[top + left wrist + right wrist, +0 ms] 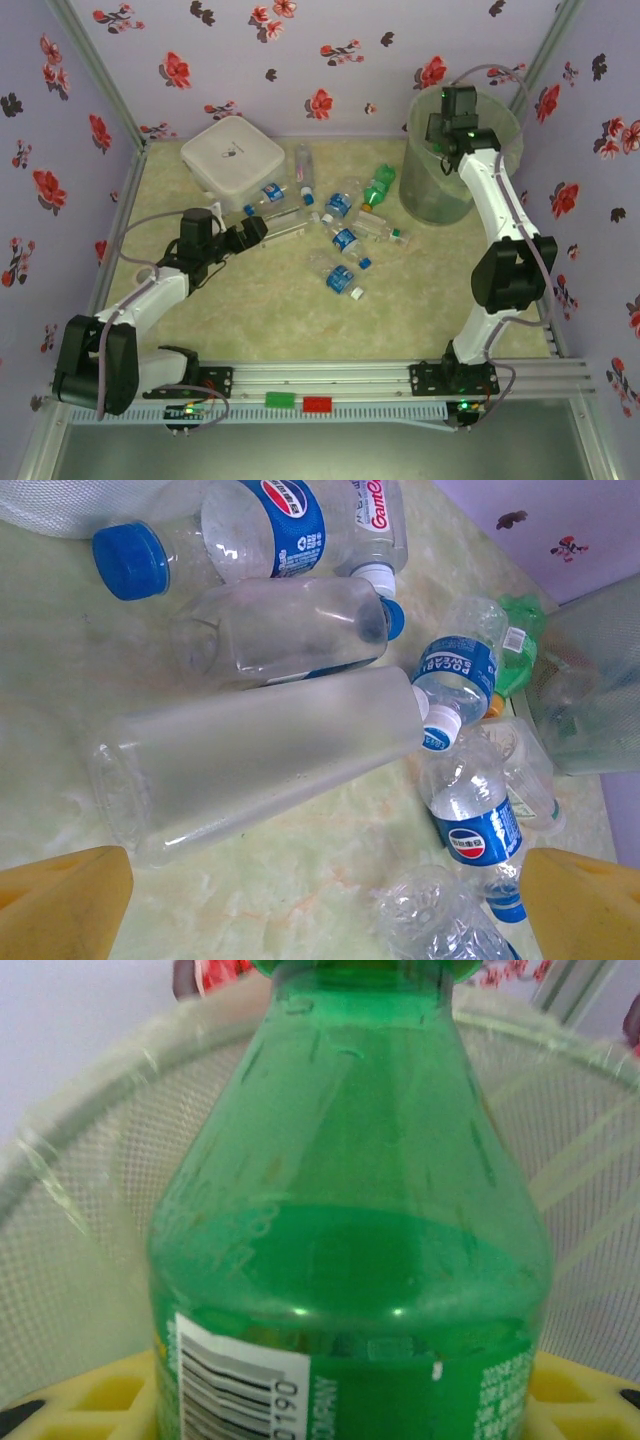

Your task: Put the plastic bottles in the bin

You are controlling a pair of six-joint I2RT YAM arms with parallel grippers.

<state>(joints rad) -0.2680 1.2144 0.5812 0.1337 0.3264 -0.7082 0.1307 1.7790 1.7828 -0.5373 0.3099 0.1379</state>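
We read the right claw (330, 1405) part-spread, pinching a green bottle (350, 1260) marked "COMPANY" over the bin (430, 190), table (250, 300) 1 o'clock. Left claw (320, 910) fully spread, empty; a POCARI SWEAT bottle (455, 665) at its 1 o'clock.

top: overhead, whole table (260, 320) | left wrist: near bottles (260, 750) | right wrist: against green bottle (350, 1260)
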